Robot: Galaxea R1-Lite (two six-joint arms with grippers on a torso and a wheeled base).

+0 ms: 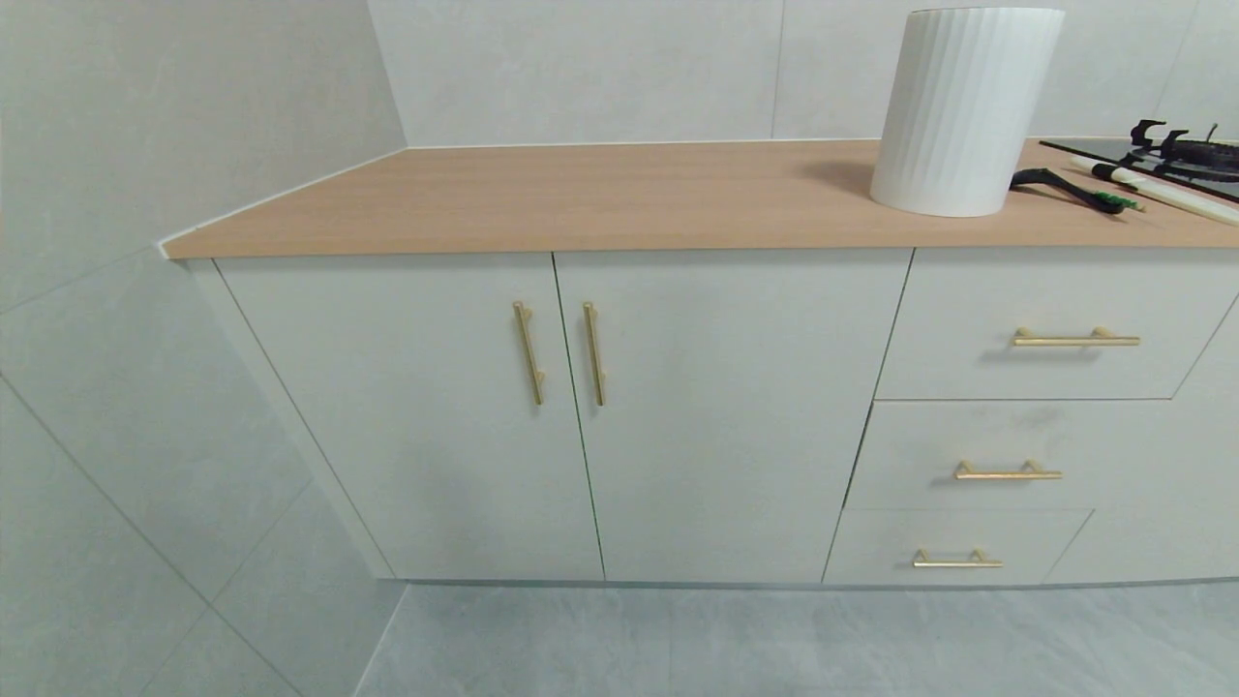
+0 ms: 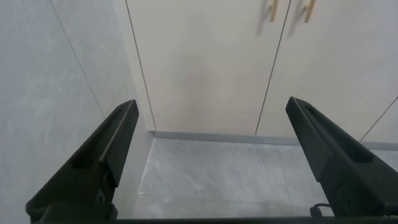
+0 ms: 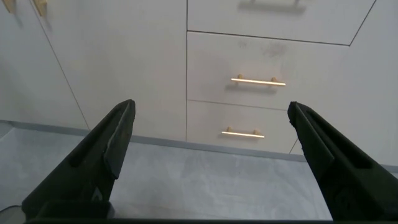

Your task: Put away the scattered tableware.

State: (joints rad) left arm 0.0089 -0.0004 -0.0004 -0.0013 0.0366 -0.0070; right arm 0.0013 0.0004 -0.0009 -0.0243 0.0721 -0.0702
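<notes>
left gripper (image 2: 211,149): flat black tapered fingers spread wide, nothing held; low in front of smooth pale doors (image 2: 205,62), over grey marbled floor (image 2: 217,180)
right gripper (image 3: 208,149): same black fingers, released and empty; faces stacked drawers (image 3: 261,56) with slim brass bar handles (image 3: 258,81)
counter (image 1: 581,198): matte wood-grain top over the cabinet
holder (image 1: 958,111): white ribbed cylinder, upright, toward counter's right end, near front edge
utensil (image 1: 1070,189): black curved handle, green tip; lies flat just beside holder on its right
stick (image 1: 1162,191): long, pale, thin; lies flat near counter's right end, just past the utensil
hob (image 1: 1191,155): black glossy plate with black grate, back right corner
</notes>
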